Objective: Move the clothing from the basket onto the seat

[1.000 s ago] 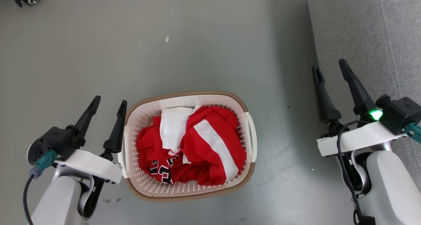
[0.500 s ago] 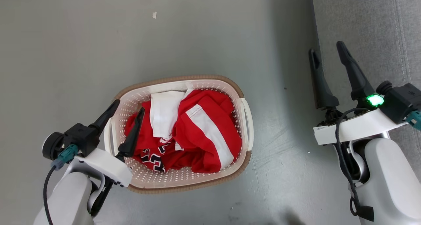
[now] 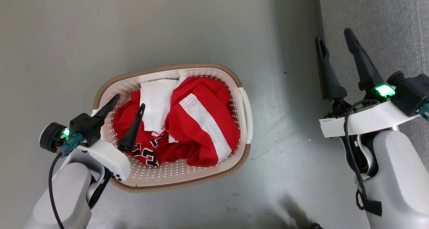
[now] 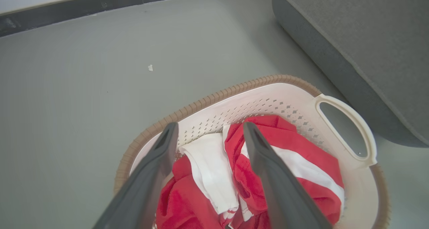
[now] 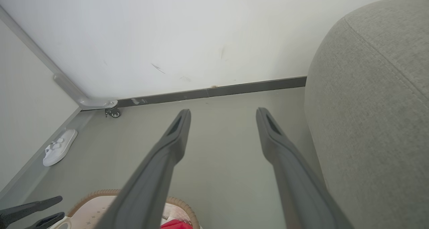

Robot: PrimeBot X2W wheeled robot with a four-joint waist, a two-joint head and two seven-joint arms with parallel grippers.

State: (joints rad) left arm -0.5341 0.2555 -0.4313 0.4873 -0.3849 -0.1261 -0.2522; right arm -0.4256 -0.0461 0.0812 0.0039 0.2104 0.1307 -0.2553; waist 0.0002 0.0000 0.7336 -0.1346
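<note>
Red clothing [image 3: 197, 122] with white panels and dark numbers lies bunched in the cream basket [image 3: 246, 103] with a brown rim, standing on the floor. My left gripper [image 3: 129, 101] hangs open over the basket's left side, above the red cloth. In the left wrist view its fingers straddle a white fold of the clothing [image 4: 211, 168] inside the basket [image 4: 345, 111]. My right gripper [image 3: 335, 38] stands open and empty at the edge of the grey seat [image 3: 378, 24]. The right wrist view shows the right gripper [image 5: 223, 117] open beside the seat [image 5: 375, 98].
Grey floor [image 3: 167, 28] surrounds the basket. A white slipper [image 5: 60, 147] lies by the left wall, near a caster wheel [image 5: 114, 112]. A dark baseboard [image 5: 218, 91] runs along the white back wall. A small white scrap [image 4: 150, 67] lies on the floor.
My left gripper has moved right, from beside the basket's left handle to over the clothing inside. The head camera has shifted, sliding the whole scene up and left. Both grippers stayed open.
</note>
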